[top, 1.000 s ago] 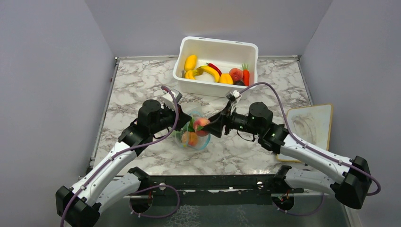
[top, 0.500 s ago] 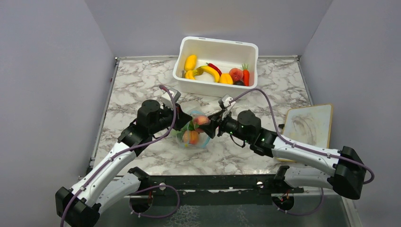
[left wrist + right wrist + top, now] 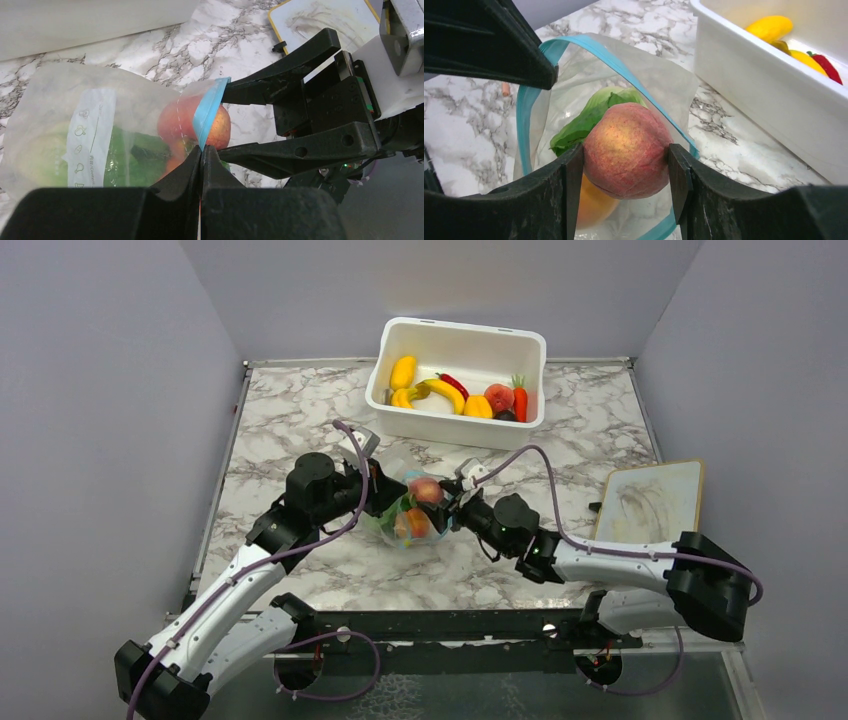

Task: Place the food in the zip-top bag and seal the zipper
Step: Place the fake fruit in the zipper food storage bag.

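Zip-top bag [image 3: 95, 125] mouth faces right gripper [image 3: 626, 172], which clamps peach [image 3: 626, 142]; left gripper [image 3: 201, 151] pinches zipper [image 3: 209, 112].

Marbled white-and-grey tabletop [image 3: 300, 420] filled middle of enclosure; thin metal trim [image 3: 217, 490] ran along its left edge. Three plain pale lilac-grey panels boxed it in: back wall [image 3: 440, 280], left wall [image 3: 100, 420], right wall [image 3: 760, 360], all matte, uniform. Black metal rail [image 3: 450, 625] crossed near edge. Dark glossy grey surface [image 3: 480, 690] lay below rail. Wood-framed smudged white board [image 3: 655, 495] lay flat at table's right edge. Light even, soft; shadows faint.
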{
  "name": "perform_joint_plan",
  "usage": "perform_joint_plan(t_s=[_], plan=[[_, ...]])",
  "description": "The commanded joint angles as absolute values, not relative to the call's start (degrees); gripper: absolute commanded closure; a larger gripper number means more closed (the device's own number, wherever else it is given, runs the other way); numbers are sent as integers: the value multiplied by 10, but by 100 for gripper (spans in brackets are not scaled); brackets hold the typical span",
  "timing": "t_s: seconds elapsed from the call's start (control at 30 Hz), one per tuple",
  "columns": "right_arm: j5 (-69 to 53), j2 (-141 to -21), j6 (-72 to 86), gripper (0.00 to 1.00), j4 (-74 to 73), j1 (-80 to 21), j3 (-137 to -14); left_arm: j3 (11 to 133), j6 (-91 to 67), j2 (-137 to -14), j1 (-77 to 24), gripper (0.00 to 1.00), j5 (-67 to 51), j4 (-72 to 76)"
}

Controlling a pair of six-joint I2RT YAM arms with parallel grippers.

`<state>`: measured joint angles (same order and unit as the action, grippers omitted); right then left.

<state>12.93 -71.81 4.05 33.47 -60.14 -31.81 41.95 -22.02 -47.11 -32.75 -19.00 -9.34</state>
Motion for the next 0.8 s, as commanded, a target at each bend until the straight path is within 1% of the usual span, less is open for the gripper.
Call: perform_joint_plan(t_s=[0.0, 0.17, 0.33, 0.63, 0.77], plan=[[190, -758, 9, 75, 476, -617, -301, 414, -225, -465, -330, 100, -220, -66], [229, -814, -25, 75, 558, -629, -304, 410, -226, -462, -330, 100, -222, -61], [276, -865, -17, 75, 630, -633, -311, 406, -229, -463, -330, 100, -227, -59], [245, -880, -2, 75, 730, -635, -307, 405, -224, -464, -330, 100, -229, -61], [251, -911, -21, 74, 725, -635, -333, 407, -224, -466, -330, 100, -231, -61]])
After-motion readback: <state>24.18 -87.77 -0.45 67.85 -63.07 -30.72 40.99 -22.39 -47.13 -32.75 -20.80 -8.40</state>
